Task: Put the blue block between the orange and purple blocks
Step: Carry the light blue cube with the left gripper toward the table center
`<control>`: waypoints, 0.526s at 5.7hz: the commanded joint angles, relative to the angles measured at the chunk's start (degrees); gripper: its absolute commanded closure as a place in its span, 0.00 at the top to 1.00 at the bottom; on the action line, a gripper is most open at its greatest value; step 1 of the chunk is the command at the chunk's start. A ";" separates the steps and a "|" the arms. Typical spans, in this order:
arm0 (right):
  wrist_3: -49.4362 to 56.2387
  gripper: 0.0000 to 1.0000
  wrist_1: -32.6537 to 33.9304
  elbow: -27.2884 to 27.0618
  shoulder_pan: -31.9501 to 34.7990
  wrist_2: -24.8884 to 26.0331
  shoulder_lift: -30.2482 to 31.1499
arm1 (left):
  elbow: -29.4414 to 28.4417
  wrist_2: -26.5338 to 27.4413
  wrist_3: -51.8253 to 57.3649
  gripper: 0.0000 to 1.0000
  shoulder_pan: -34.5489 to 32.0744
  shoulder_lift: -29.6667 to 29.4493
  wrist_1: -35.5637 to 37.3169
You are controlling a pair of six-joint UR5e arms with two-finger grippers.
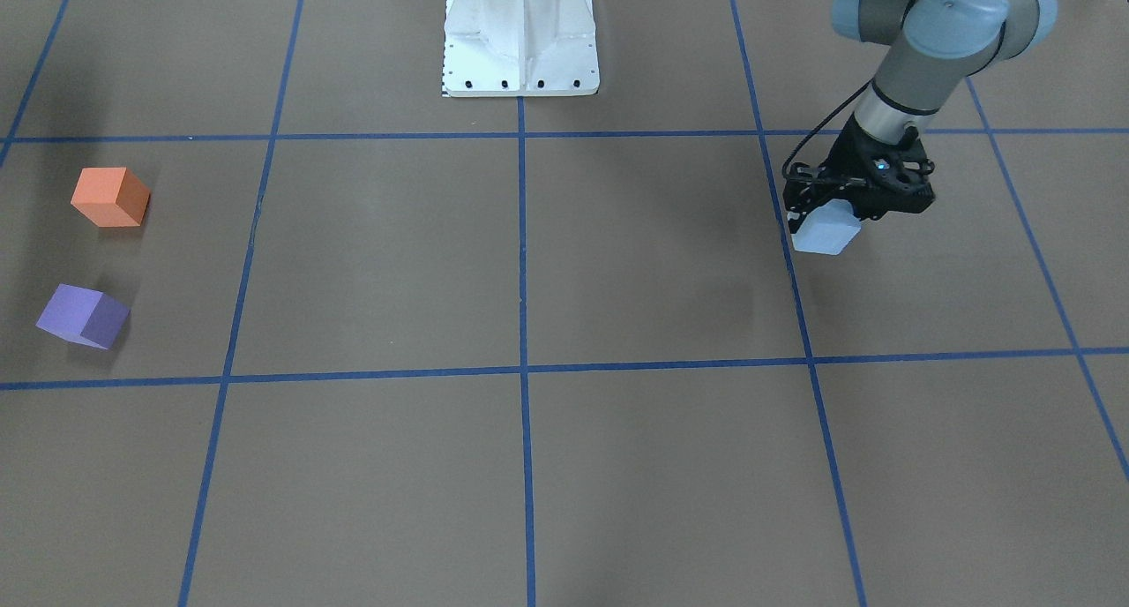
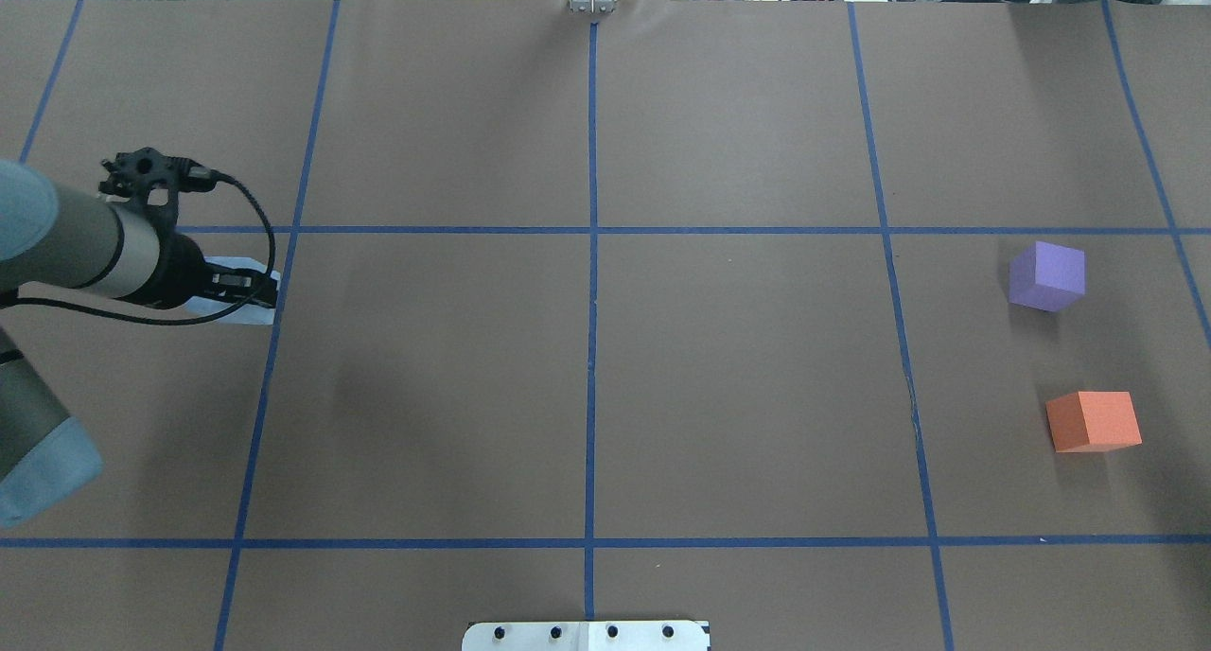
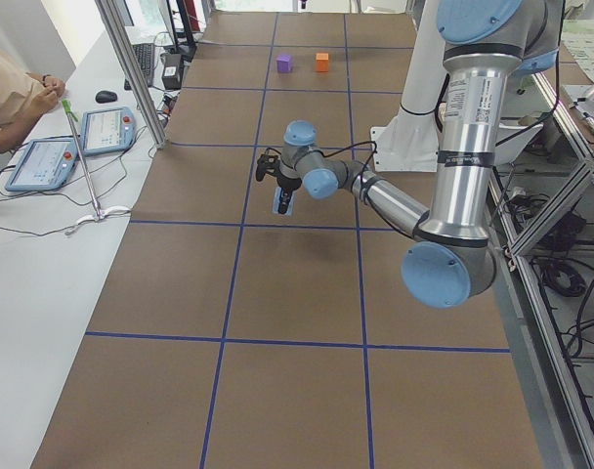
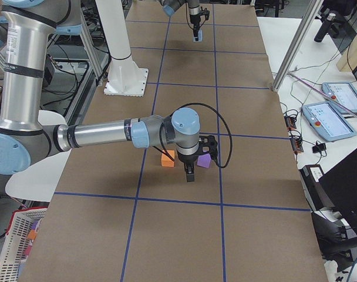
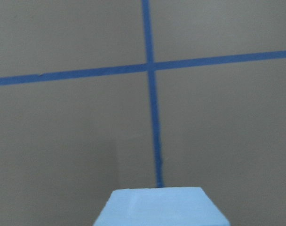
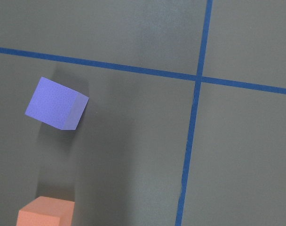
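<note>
As read across the overhead view, left to right: at far left, left gripper (image 2: 254,290), closed onto blue block (image 1: 826,233), fingers pointing down, just left of a blue grid line; lifted off the counter (image 2: 587,395). Block near-cubic, no long axis to speak of, faces turned slightly off the grid. Across the middle, bare counter and grid tape only. At far right, purple block (image 2: 1046,275), farther from the robot's base and rotated against the grid, then orange block (image 2: 1094,421), nearer the base and almost square to the grid; the two apart, not touching, gap lying along the near-far line. Destination therefore well apart from the held block, straight across toward the robot's right, with entry into the gap from the side. Right gripper (image 4: 190,174), seen only from the right-end camera, hanging just beside the two blocks; open or closed, cannot tell. Judged: block with left arm, gap nearer right arm; long carry or hand-over called for.
</note>
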State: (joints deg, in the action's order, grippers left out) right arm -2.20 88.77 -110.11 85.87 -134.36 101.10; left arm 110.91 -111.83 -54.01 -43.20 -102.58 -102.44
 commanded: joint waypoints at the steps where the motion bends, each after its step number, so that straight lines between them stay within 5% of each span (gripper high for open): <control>1: 0.00 1.00 0.09 0.07 0.00 -0.11 0.06 | -2.69 1.26 -3.09 0.00 6.33 -17.08 16.03; 3: 0.00 1.00 0.09 0.16 0.00 -0.11 0.24 | -20.44 7.04 -11.79 0.00 13.91 -34.00 15.44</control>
State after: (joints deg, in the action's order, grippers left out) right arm -2.20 88.85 -109.97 85.87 -134.47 101.30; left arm 99.54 -107.10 -62.57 -32.18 -128.55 -86.79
